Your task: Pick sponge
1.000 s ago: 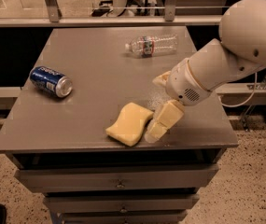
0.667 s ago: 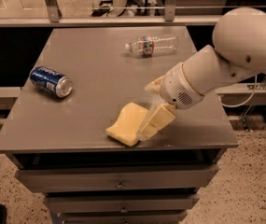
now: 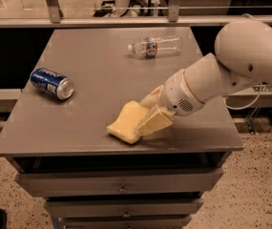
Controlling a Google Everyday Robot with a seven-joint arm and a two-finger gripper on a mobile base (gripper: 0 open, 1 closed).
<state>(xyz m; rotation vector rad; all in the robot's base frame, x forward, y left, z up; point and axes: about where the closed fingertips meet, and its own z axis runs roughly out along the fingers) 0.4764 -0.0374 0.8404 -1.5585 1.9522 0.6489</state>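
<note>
Leaving alone the blue can (image 3: 52, 83) lying at middle left, well apart. Grabbing the sponge (image 3: 125, 124) lying flat at lower middle, near the table's (image 3: 92, 46) front edge, closing the gripper (image 3: 141, 117) around its right end. Probably needing next to finish squeezing shut on the soft foam, then lifting.

The flat pale yellow foam sponge (image 3: 125, 123) looks soft, porous and matt. Right at its right edge is the blocky pale-yellow gripper (image 3: 144, 116), smoother and dull like moulded plastic. The rounded white arm shell (image 3: 250, 56) is smooth plastic with a soft sheen. The grey table top (image 3: 92, 123) is smooth and satin, faintly reflective. The blue soda can (image 3: 52, 83) is glossy metal, and the clear water bottle (image 3: 154, 46) is shiny ribbed plastic. 2 small drawer knobs (image 3: 122, 190) look metallic. The floor (image 3: 264, 185) is speckled stone.
</note>
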